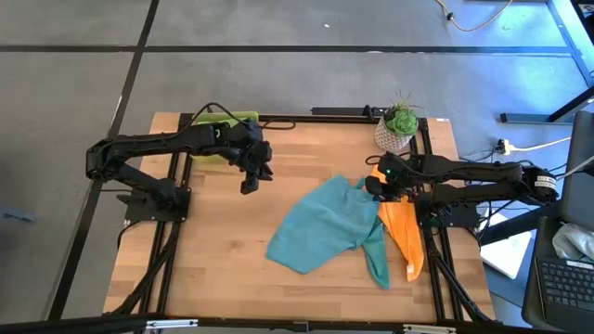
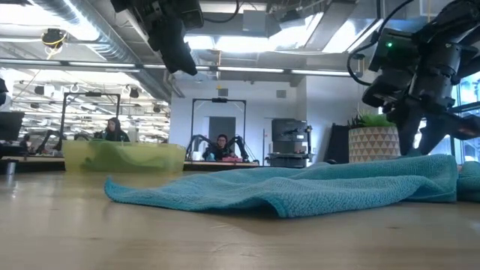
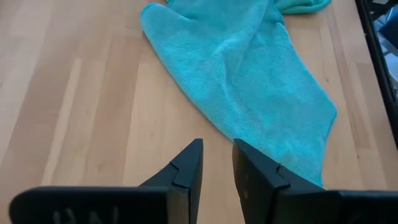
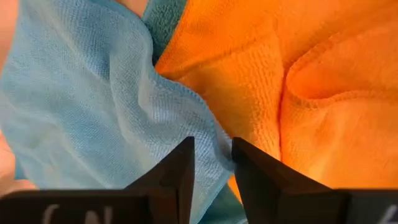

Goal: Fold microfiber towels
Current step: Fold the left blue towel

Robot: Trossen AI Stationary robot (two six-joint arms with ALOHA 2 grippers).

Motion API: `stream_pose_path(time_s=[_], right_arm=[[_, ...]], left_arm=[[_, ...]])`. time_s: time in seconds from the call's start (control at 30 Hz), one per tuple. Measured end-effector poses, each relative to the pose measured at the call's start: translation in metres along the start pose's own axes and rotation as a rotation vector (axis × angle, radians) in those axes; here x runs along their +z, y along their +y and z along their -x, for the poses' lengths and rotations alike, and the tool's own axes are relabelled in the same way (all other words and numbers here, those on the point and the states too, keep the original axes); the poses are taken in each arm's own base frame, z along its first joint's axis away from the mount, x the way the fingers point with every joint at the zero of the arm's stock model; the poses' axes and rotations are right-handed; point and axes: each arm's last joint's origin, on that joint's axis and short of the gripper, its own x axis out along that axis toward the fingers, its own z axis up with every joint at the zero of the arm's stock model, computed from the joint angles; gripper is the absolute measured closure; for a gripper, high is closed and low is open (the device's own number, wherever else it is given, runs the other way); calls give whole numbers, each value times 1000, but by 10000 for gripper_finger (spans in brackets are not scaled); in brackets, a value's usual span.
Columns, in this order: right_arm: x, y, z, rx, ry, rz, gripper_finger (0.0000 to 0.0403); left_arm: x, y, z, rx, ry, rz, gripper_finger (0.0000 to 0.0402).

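**Q:** Towels — where are they sitting right now?

**A:** Teal towel is spread loosely, rumpled, in the middle of the wooden table, toward the right half. An orange towel lies just beside it on the right, the two overlapping along the teal one's right edge. The right wrist view also shows the teal towel bunched up against the orange one.

**Q:** And the arms?

**A:** The right gripper is down at the upper end of the pile, where teal meets orange. In its wrist view the two dark fingers stand a narrow gap apart with the teal edge running in between them — looks like it's about to pinch that edge. The left gripper hangs above bare wood, well apart from the teal towel; its fingers are only slightly parted with nothing between them.

**Q:** Anything else around?

**A:** A yellow-green tray at the back left, under the left arm, and a potted plant at the back right corner. People sit at desks in the room beyond.
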Motion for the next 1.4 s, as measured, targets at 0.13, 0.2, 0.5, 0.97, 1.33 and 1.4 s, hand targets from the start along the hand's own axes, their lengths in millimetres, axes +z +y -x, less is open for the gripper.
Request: stream_pose_path(time_s=[0.13, 0.2, 0.5, 0.97, 1.33, 1.4], right_arm=[[1, -1, 0, -20, -52, 59, 281], [2, -1, 0, -25, -66, 84, 282], [3, 5, -7, 5, -4, 197, 389], [-15, 92, 70, 384, -51, 829, 400], [-41, 178, 125, 278, 85, 1184, 401], [-44, 193, 125, 237, 152, 1224, 401]], left_arm=[[0, 0, 0, 0, 0, 0, 323], [0, 0, 0, 0, 0, 0, 323], [10, 3, 1, 13, -98, -9, 323], [43, 36, -2, -307, -430, 55, 323], [95, 51, -27, -560, -631, -113, 281], [109, 52, -25, -582, -647, -155, 270]])
